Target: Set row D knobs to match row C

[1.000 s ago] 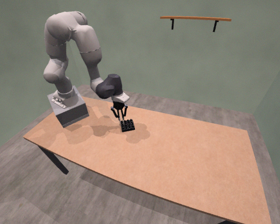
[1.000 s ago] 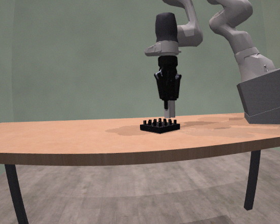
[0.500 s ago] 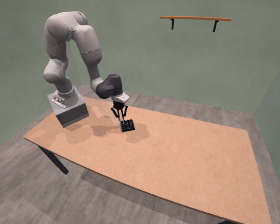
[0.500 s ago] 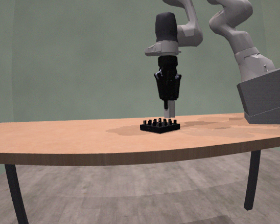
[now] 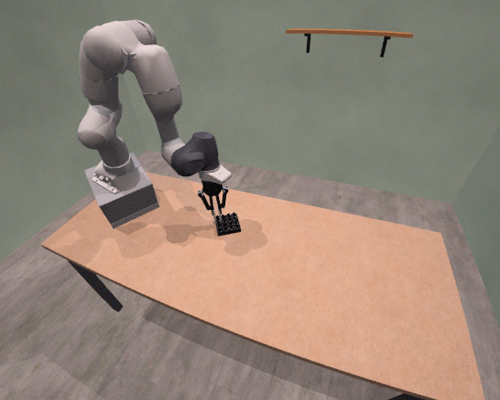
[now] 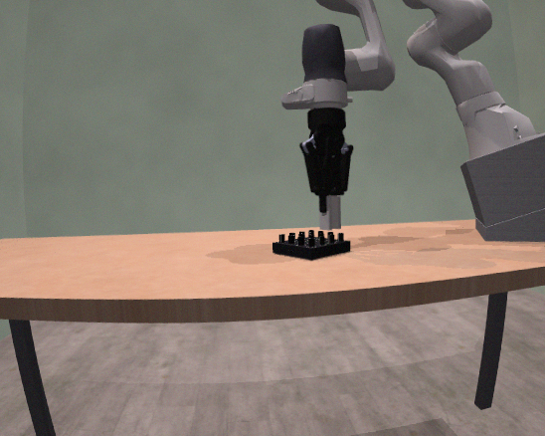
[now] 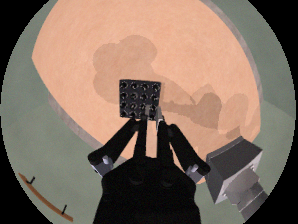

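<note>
The black knob box (image 5: 229, 232) (image 6: 292, 252) (image 7: 129, 91) stands flat on the table, with several short black knobs in rows on its top. Its knob lines, marks and printed names are too small to read, so pointing directions cannot be told. My gripper (image 5: 217, 218) (image 6: 329, 221) (image 7: 152, 110) points down with its fingers a narrow gap apart and nothing between them. The fingertips hang just above the knob tops, over one corner area of the box. In the wrist view they cover part of the knobs at the lower right.
The table (image 5: 330, 274) (image 6: 131, 279) (image 7: 185, 55) carries the box. The arm's grey base block (image 5: 131, 203) (image 6: 519, 189) (image 7: 232, 162) stands at one end of it. A wall shelf (image 5: 348, 32) is far beyond the table. Arm shadows fall around the box.
</note>
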Robot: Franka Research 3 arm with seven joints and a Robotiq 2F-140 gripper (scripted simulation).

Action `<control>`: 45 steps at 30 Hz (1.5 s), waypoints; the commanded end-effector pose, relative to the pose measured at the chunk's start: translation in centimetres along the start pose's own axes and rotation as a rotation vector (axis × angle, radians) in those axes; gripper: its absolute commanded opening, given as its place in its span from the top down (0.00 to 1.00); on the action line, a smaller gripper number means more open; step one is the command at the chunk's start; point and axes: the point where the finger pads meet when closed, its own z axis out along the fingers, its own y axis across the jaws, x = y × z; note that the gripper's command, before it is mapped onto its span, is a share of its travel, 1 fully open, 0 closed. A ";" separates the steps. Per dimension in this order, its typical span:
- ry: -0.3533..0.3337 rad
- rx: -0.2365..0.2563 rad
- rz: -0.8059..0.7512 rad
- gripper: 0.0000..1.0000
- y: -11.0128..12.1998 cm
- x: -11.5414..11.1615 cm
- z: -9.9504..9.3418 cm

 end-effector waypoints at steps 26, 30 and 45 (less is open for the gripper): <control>0.000 0.001 0.004 0.88 -0.1 0.0 0.0; 0.000 0.001 0.004 0.88 -0.1 0.0 0.2; 0.000 0.001 0.004 0.88 -0.1 0.0 1.2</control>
